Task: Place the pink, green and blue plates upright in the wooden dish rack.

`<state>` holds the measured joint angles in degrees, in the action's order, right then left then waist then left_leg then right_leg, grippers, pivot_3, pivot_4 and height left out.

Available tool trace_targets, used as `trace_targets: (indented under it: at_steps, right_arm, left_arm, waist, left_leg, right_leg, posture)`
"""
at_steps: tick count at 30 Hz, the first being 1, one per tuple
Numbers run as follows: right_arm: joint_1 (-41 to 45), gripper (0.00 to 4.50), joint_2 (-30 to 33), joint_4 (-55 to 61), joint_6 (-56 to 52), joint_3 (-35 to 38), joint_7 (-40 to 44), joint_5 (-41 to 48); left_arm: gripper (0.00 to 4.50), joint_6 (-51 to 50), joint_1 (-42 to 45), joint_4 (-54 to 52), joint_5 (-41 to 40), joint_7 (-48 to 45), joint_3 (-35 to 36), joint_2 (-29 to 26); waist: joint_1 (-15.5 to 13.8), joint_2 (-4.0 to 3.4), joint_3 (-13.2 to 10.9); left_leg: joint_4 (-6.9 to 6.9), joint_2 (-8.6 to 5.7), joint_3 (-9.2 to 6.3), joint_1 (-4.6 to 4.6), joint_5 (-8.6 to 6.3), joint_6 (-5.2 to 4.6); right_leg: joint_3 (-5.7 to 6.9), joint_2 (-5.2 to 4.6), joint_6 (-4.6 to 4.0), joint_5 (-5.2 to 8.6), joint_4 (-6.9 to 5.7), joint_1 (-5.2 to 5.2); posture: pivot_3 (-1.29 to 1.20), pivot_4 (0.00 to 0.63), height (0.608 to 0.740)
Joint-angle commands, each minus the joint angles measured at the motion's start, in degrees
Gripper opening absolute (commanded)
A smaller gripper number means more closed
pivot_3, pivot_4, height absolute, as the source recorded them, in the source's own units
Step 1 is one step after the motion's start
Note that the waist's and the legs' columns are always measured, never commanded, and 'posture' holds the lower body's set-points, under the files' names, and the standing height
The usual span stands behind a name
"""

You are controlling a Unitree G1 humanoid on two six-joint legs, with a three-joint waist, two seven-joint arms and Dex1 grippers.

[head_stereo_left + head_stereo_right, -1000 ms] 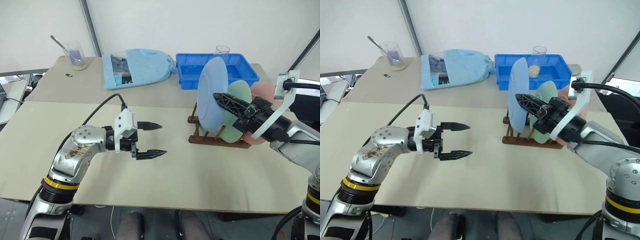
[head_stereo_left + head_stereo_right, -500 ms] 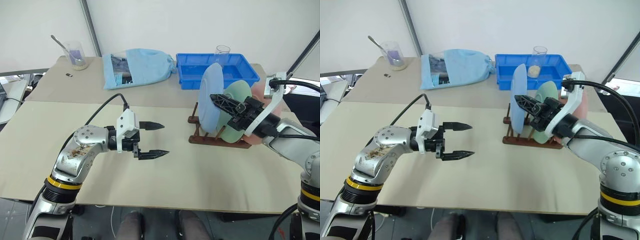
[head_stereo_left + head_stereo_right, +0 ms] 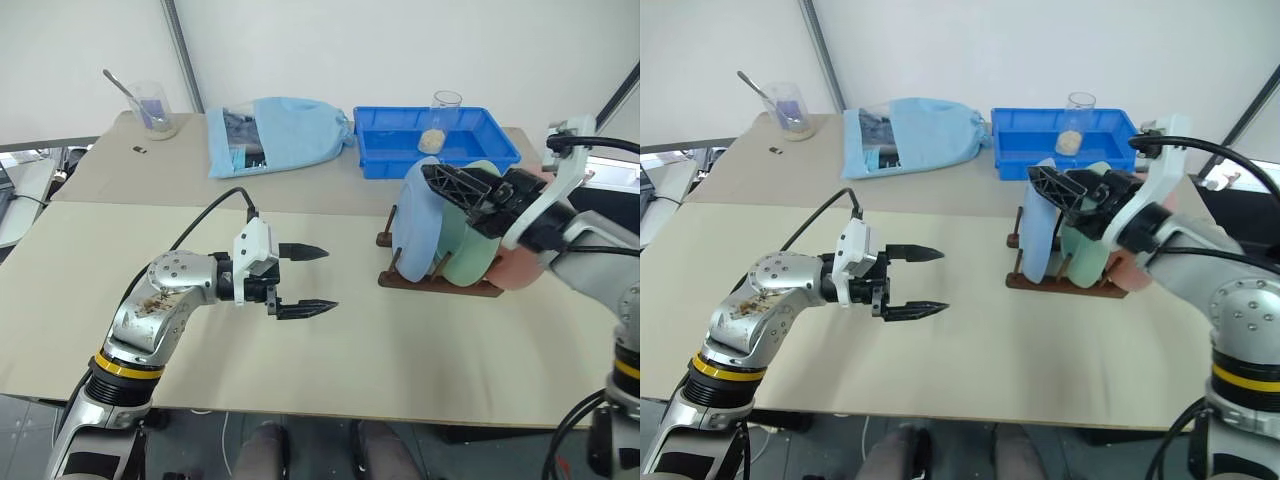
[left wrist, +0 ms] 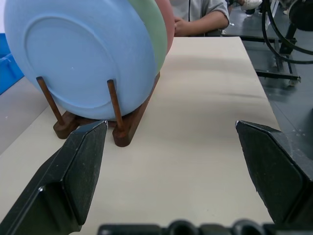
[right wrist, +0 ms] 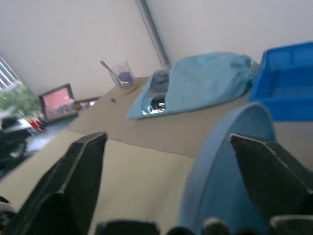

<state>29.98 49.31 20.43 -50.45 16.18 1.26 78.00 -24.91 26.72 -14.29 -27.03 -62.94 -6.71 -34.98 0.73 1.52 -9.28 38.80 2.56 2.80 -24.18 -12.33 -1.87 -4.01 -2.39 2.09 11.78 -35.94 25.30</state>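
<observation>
On the desk's right side, all three plates stand in the rack.
We judge the task all but done: the round light blue plastic plate (image 3: 418, 232), pale green plate (image 3: 470, 245) and salmon pink plate (image 3: 520, 262) sit upright between the dark reddish-brown wooden dish rack's (image 4: 128, 123) pegs; our right tool (image 3: 462, 188) is spread above them, our left tool (image 3: 303, 280) spread and empty, well apart.

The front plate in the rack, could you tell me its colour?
Light blue front plate, best seen in the left wrist view.

I see a beige table (image 3: 350, 360) before a plain white wall (image 3: 330, 50), a grey pole (image 3: 182, 45) rising at the far left.
</observation>
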Motion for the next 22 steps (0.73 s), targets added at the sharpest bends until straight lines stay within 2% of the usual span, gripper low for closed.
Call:
trace_targets:
  at_steps: [1,4,7,12,17,18,22]
  right_arm:
    - [-3.56,4.49,6.83,2.92,-0.38,5.73,11.07,-3.79]
    - [-11.38,4.49,13.56,4.33,0.57,12.8,23.68,-8.69]
    - [-22.6,4.49,18.6,4.87,1.85,22.33,36.66,-17.26]
    - [-39.48,4.49,19.82,4.74,7.05,34.82,54.08,-32.35]
    - [-48.83,4.49,18.43,2.88,16.08,36.64,65.1,-43.53]
    - [-49.13,4.49,17.98,2.31,17.6,36.03,65.64,-44.78]
    - [-48.6,4.49,16.08,1.29,21.64,32.95,66.41,-47.99]
  left_arm:
    - [4.5,-0.99,-0.29,-1.28,2.95,3.18,2.28,-3.3]
    - [4.5,-1.69,-2.42,-1.94,4.34,3.77,4.16,-7.68]
    - [4.5,-2.14,-6.74,-4.76,4.56,2.93,6.57,-12.67]
    - [4.5,-1.63,-12.31,-5.52,4.86,1.84,9.89,-18.52]
    - [4.5,-3.9,-14.05,-7.37,3.09,2.5,11.59,-19.24]
    - [4.5,-4.11,-14.22,-7.44,3.08,2.45,11.73,-19.33]
    - [4.5,-2.44,-14.85,-7.08,4.0,1.36,11.6,-19.63]
  waist:
    - [-0.11,0.0,0.0]
    - [-0.06,0.0,0.0]
    - [0.0,0.0,0.0]
    - [-0.08,0.02,-0.01]
    - [-0.04,0.08,-0.05]
    - [-0.04,0.09,-0.06]
    - [0.07,0.09,-0.06]
  left_leg:
    - [-0.02,0.0,-0.01,-0.01,0.0,0.0]
    - [-0.07,0.01,0.0,-0.02,-0.02,-0.02]
    - [-0.09,0.06,0.01,-0.01,-0.06,-0.06]
    - [-0.06,0.13,0.06,0.1,-0.06,-0.04]
    - [0.0,0.24,0.3,0.36,-0.1,0.11]
    - [0.0,0.25,0.33,0.39,-0.27,0.39]
    - [-0.03,0.22,0.44,0.39,-0.23,0.32]
  right_leg:
    - [0.03,-0.01,0.02,0.01,0.04,-0.01]
    - [0.02,-0.06,0.08,-0.02,0.07,-0.01]
    - [0.02,-0.09,0.17,-0.07,0.08,-0.02]
    - [0.04,-0.1,0.09,0.15,0.07,-0.06]
    - [0.03,-0.21,0.08,0.13,0.07,-0.18]
    - [0.03,-0.21,0.08,0.13,0.07,-0.18]
    - [0.01,-0.2,0.07,0.13,0.06,-0.13]
  posture:
    - [0.0,0.15,0.719]
    - [0.0,0.15,0.719]
    - [0.0,0.15,0.719]
    - [0.0,0.15,0.719]
    - [0.0,0.15,0.719]
    - [0.0,0.15,0.719]
    - [0.0,0.15,0.719]
